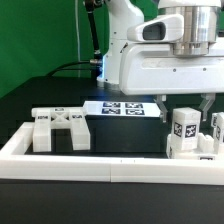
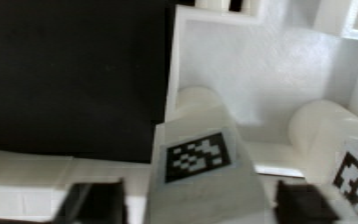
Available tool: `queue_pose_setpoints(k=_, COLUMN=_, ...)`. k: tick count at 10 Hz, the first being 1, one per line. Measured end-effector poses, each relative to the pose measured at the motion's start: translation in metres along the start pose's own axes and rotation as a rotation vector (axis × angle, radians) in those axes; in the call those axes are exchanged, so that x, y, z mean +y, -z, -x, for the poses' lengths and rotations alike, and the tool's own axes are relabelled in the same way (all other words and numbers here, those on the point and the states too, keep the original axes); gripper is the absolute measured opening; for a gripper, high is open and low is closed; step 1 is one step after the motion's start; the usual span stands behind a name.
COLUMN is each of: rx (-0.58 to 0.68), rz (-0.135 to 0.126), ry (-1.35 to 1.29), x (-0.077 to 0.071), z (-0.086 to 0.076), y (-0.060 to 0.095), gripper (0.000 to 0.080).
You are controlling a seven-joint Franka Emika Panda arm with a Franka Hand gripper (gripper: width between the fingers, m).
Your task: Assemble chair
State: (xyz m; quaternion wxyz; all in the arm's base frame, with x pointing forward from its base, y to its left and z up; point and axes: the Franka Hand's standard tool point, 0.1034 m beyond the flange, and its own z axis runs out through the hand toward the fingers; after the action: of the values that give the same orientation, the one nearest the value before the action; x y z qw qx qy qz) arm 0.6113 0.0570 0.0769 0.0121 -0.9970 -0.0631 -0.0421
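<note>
Chair parts are chunky white blocks with black-and-white tags. Two upright pieces (image 1: 183,130) (image 1: 217,132) stand at the exterior view's right, and a cross-ribbed piece (image 1: 60,126) stands at its left. My gripper (image 1: 205,104) hangs just over the upright pieces. In the wrist view a tagged white piece (image 2: 201,158) fills the space between the dark fingers (image 2: 94,200), which stand on both sides; my gripper (image 2: 202,206) is not yet shut on it. A second rounded tagged piece (image 2: 341,140) stands right beside it.
The marker board (image 1: 125,108) lies flat on the black table behind the parts. A long low white border rail (image 1: 80,166) runs along the front and up the left side. The arm's white body (image 1: 150,60) looms over the back right.
</note>
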Motion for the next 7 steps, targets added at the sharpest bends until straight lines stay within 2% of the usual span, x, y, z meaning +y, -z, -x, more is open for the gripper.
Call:
queue_pose_setpoints(k=3, rx=0.000, rz=0.000, ry=-0.024, x=0.0004, z=0.0001, y=-0.0001, gripper=0.0289)
queue_pose_setpoints(k=4, rx=0.000, rz=-0.010, ry=-0.141, x=0.0012, z=0.0005, y=-0.0008, gripper=0.0289)
queue_pose_setpoints(k=7, rx=-0.002, rz=-0.014, ry=-0.461, x=-0.0002, z=0.0005, y=-0.0009, gripper=0.0289)
